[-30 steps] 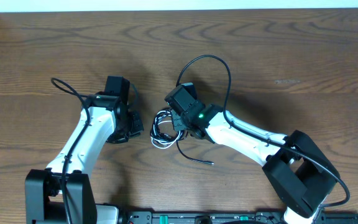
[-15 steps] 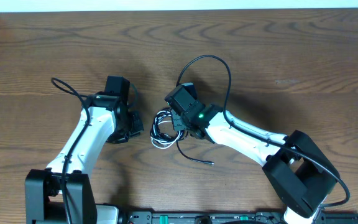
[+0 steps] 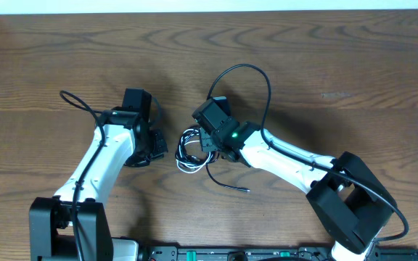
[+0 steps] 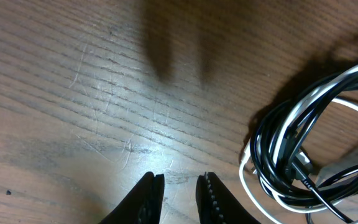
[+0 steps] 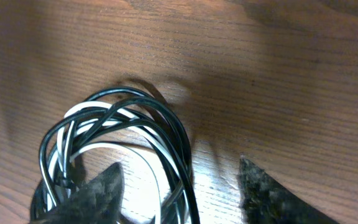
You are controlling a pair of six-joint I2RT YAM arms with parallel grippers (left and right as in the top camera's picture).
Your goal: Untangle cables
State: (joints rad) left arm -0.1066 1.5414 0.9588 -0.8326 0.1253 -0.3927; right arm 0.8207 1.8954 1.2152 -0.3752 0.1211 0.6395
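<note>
Cable bundle (image 3: 189,151) lies flat on the wooden tabletop (image 3: 325,51), mid-table, between the two claws. It is a loose coil of thin black cords with one white cord (image 4: 247,177) looped through them. Handling, as a judgement: very light, limp and springy, no stiffness to push against. The smooth jackets are likely to slip in a loose pinch, and lifting one loop probably drags the whole knot along. The cords are not fragile, but a small plug end could snag inside the coil; plugs are hard to make out here. Best hold looks like a single outer strand at the coil's rim, or the loose black tail (image 3: 227,185), with the other claw pinning the rest down. The coil is roughly oval, a bit longer along the table's near-far line in the overhead view, with no real heading of its own. The tail leaves its near edge and runs toward the right arm's base side, free end pointing that way. Right claw (image 5: 179,168) is open wide and gripping nothing. It is low over the coil, one finger (image 5: 98,193) over the loops, the other on bare wood, with the coil's outer arc in the gap. Left claw (image 4: 180,186) is nearly closed with a narrow slit. It is empty and sits just beside the coil's left edge, apart from it.
</note>
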